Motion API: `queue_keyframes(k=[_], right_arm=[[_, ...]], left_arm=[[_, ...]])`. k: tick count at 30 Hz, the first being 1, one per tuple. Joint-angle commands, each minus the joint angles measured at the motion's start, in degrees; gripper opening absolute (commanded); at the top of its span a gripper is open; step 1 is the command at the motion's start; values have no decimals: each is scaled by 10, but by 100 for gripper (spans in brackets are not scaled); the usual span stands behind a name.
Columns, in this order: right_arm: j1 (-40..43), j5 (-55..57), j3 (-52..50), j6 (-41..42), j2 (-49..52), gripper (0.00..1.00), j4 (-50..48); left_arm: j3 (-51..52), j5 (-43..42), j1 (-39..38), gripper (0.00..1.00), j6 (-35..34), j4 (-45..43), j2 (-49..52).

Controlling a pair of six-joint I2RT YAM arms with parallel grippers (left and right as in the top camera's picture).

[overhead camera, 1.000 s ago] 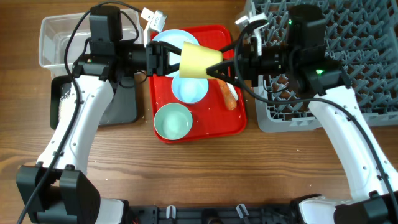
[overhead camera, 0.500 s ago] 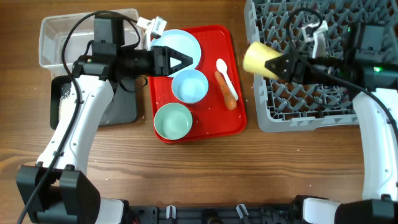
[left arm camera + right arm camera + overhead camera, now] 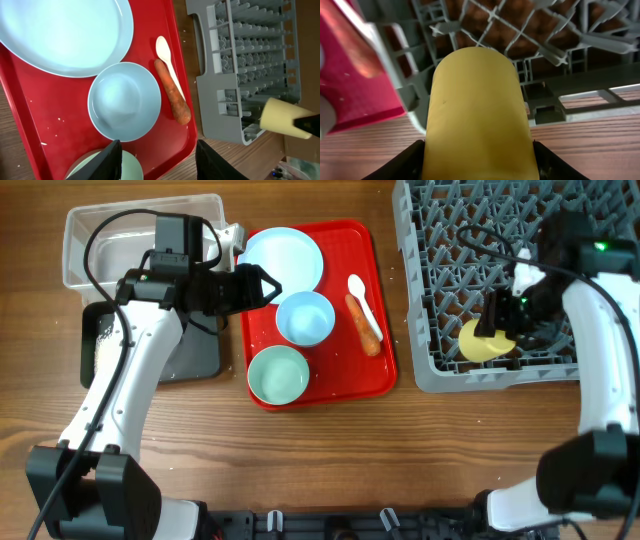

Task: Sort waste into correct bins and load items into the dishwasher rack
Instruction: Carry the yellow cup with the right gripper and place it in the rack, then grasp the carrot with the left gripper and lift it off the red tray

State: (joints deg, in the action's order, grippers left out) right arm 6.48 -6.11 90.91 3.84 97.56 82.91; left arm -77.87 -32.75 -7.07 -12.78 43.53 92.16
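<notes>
At the left rear, tub (image 3: 100, 240): clear, well apart from the rack.
Tray (image 3: 190, 355): black, just in front of the tub on the tabletop (image 3: 320, 470); white grains (image 3: 94, 340) on its left part; the left arm crosses above it.
Left pincer (image 3: 272, 283): fingers partly open with nothing between them, over the red tray's left edge, between plate and blue bowl; the left wrist view shows both fingertips (image 3: 112, 160) apart above the green bowl.
Red tray (image 3: 385, 375): flat, between the black tray and the rack.
Plate (image 3: 283, 258): pale blue, at the red tray's rear.
Blue bowl (image 3: 304, 318): upright, mid-tray, just in front of the plate.
Green bowl (image 3: 278, 375): upright, at the tray's front.
Spoon (image 3: 360, 295): white, on the tray's right side, touching the carrot.
Carrot (image 3: 366, 328): lying alongside the spoon.
Rack (image 3: 450, 240): grey, on the right.
Cup (image 3: 478, 343): yellow, tipped over, inside the rack near its front edge.
Right pincer (image 3: 505, 315): clamped on the cup, fingers on either side of it in the right wrist view.
</notes>
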Motion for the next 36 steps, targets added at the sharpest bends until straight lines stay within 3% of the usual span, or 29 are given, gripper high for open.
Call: queue_keyframes(k=[1, 5, 6, 9, 18, 24, 26, 30, 33, 36], right_arm=[[-25, 9, 5, 11, 37, 49, 4], [-55, 9, 5, 23, 61, 52, -21], [-61, 9, 5, 24, 63, 60, -26], [-74, 9, 5, 24, 64, 72, -33], [-74, 9, 25, 23, 61, 80, -36], [-74, 9, 146, 21, 8, 88, -17], [-74, 9, 150, 23, -4, 91, -25], [-74, 1, 149, 23, -4, 92, -30], [-74, 1, 149, 24, -4, 93, -27], [-74, 1, 149, 23, -4, 93, -25]], left_arm=[[0, 9, -2, 46, 5, 1, 1], [0, 9, -2, 47, 5, 4, 1], [0, 9, -2, 49, 5, 5, 1], [0, 9, -2, 52, 5, 5, 1], [0, 9, -2, 53, 5, 7, 1], [0, 9, -13, 78, 7, 4, 1], [-2, 47, -67, 75, 23, -29, 1], [-66, 220, -194, 74, -33, -9, 44], [-184, 234, -236, 68, -60, 73, 153], [-266, 234, -263, 69, -61, 115, 258]])
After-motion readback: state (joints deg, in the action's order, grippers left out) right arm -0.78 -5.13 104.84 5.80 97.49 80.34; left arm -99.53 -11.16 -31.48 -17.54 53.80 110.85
